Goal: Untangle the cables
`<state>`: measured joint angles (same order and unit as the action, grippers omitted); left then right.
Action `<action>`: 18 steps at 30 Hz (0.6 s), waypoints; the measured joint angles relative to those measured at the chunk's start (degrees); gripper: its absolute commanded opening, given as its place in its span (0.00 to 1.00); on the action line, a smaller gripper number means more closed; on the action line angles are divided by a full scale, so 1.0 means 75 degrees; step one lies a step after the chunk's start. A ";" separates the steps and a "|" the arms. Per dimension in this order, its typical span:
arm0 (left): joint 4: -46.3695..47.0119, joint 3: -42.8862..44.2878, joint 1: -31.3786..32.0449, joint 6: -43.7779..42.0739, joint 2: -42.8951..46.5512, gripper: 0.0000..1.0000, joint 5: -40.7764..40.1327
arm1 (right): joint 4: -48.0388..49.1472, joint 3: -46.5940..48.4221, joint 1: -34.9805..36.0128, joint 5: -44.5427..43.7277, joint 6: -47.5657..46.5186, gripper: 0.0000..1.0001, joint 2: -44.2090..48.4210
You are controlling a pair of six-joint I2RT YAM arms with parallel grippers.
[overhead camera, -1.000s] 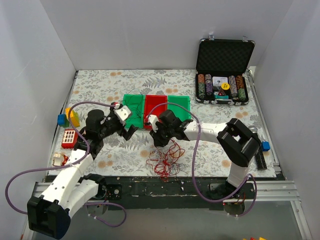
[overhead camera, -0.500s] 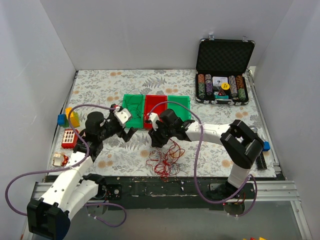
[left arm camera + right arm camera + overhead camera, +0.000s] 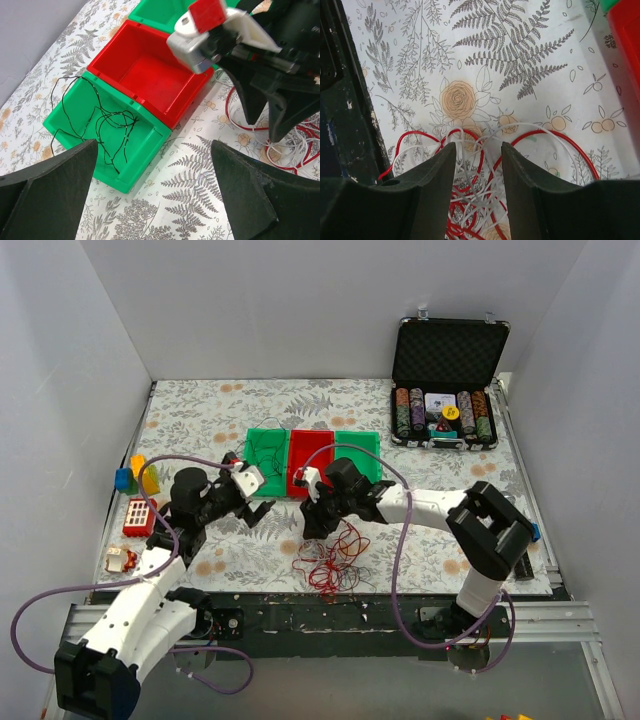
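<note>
The cables point(image 3: 330, 558) are a loose tangle of red and whitish strands on the fern-print cloth near the front edge. A dark thin cable point(image 3: 102, 122) lies in the left green bin point(image 3: 265, 450). My right gripper point(image 3: 312, 522) is open and points down at the tangle's upper left. In the right wrist view its fingers point(image 3: 437, 180) stand on either side of red and white strands point(image 3: 480, 200), and the gripper point(image 3: 478, 148) is not clamped. My left gripper point(image 3: 262, 513) is wide open and empty point(image 3: 155, 200), over bare cloth just in front of the green bin point(image 3: 65, 125).
A red bin point(image 3: 308, 455) and a second green bin point(image 3: 358, 450) adjoin the first. An open case of poker chips point(image 3: 445, 415) stands back right. Toy blocks point(image 3: 140, 477) and a red toy point(image 3: 138, 515) lie at the left edge. The right gripper body point(image 3: 270, 95) is close beside my left gripper.
My left gripper has moved slightly right and nearer, toward the right gripper. My right gripper has risen a little from the tangle. The cables have barely moved.
</note>
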<state>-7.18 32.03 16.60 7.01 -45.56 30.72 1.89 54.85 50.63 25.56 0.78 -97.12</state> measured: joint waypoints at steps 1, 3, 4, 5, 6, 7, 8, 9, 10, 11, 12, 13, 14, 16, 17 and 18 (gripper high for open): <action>0.0000 0.0000 0.0000 -0.0012 -0.0015 0.98 -0.0003 | -0.0009 0.0090 0.0000 0.0023 0.0026 0.50 -0.0137; 0.0029 -0.0015 0.0000 -0.0038 -0.0023 0.98 -0.0006 | -0.0026 0.0297 0.0000 0.0055 0.0070 0.49 -0.0443; 0.0061 -0.0029 0.0000 -0.0052 -0.0023 0.98 -0.0006 | -0.0017 0.0402 0.0000 0.0058 0.0087 0.49 -0.0609; 0.0102 -0.0044 0.0000 -0.0064 -0.0023 0.98 -0.0006 | -0.0012 0.0437 0.0000 0.0061 0.0108 0.48 -0.0691; 0.0134 -0.0067 0.0000 -0.0079 -0.0023 0.98 -0.0006 | -0.0012 0.0463 0.0000 0.0064 0.0131 0.47 -0.0758; 0.0157 -0.0079 0.0000 -0.0082 -0.0026 0.98 -0.0009 | -0.0006 0.0481 0.0000 0.0064 0.0157 0.47 -0.0816; 0.0184 -0.0090 0.0000 -0.0082 -0.0026 0.98 -0.0012 | -0.0006 0.0507 0.0000 0.0058 0.0198 0.46 -0.0868; 0.0216 -0.0105 0.0000 -0.0082 -0.0026 0.98 -0.0015 | -0.0003 0.0539 0.0000 0.0044 0.0242 0.45 -0.0933; 0.0242 -0.0122 0.0000 -0.0082 -0.0026 0.98 -0.0015 | -0.0003 0.0580 0.0000 0.0035 0.0274 0.43 -0.0997; 0.0280 -0.0146 0.0000 -0.0085 -0.0026 0.98 -0.0015 | 0.0000 0.0609 0.0000 0.0015 0.0283 0.41 -0.1055; 0.0326 -0.0187 0.0000 -0.0082 -0.0026 0.98 -0.0015 | 0.0003 0.0621 0.0000 0.0000 0.0297 0.36 -0.1099; 0.0338 -0.0227 0.0000 -0.0082 -0.0026 0.98 -0.0015 | -0.0006 0.0627 0.0000 -0.0026 0.0306 0.32 -0.1125; 0.0338 -0.0245 0.0000 -0.0082 -0.0026 0.98 -0.0015 | -0.0009 0.0629 0.0003 -0.0047 0.0303 0.26 -0.1148; 0.0370 -0.0280 0.0000 -0.0076 -0.0026 0.98 -0.0015 | -0.0009 0.0662 0.0003 -0.0082 0.0300 0.19 -0.1192; 0.0385 -0.0289 0.0000 -0.0070 -0.0029 0.98 -0.0015 | -0.0006 0.0679 0.0012 -0.0105 0.0297 0.16 -0.1204; 0.0391 -0.0294 0.0000 -0.0050 -0.0032 0.98 -0.0017 | -0.0006 0.0688 0.0015 -0.0114 0.0300 0.13 -0.1204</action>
<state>-4.25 29.82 16.60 6.63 -45.80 30.59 1.85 60.01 50.74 24.71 3.03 -106.15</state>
